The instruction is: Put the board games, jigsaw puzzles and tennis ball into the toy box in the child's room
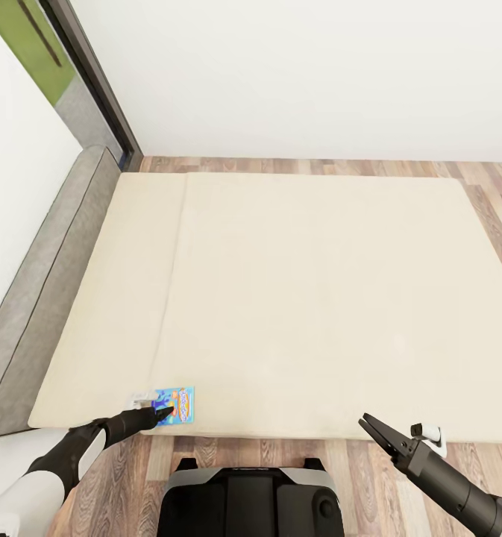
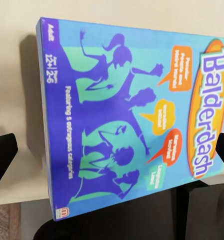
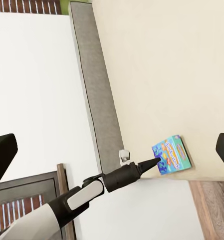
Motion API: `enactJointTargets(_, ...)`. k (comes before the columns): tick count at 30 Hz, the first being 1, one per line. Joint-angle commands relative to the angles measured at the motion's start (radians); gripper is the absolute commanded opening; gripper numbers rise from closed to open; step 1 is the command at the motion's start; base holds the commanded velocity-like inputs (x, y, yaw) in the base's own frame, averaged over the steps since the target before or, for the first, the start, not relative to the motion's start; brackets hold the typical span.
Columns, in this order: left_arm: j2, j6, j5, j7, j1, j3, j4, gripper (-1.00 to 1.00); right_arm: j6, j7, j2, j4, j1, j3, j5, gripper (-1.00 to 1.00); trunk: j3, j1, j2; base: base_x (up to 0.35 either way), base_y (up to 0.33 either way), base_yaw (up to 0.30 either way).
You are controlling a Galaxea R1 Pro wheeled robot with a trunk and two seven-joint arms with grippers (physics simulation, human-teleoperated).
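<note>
- Notably, the left gripper [image 1: 159, 411] reached low to the blue board game [image 1: 177, 404] at the bed's [image 1: 318, 298] near edge, fingers spread either side of the box.
- Right gripper [image 1: 375, 431] hung beyond that same edge, jaws parted, holding nothing.
- Beige mattress lay otherwise bare; grey headboard [image 1: 42, 298], white wall [image 1: 318, 74], plank floor [image 1: 497, 209] bordered the bed.
</note>
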Motion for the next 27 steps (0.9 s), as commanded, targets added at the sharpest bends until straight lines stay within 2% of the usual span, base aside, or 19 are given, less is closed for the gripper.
enactJointTargets(1, 0.000, 0.010, 0.008, -0.004, 0.000, 0.004, 0.000, 1.00, 0.005, 0.000, 0.000, -0.001, 0.000, -0.001, -0.003, 1.00, -0.001, 0.001, -0.001, 0.000, 0.000, 0.000)
enactJointTargets(27, 0.000, 0.010, 0.008, -0.004, 0.000, 0.002, 0.000, 1.00, 0.005, 0.000, 0.000, 0.000, 0.000, 0.000, -0.003, 1.00, -0.001, 0.001, -0.001, 0.000, -0.085, 0.000)
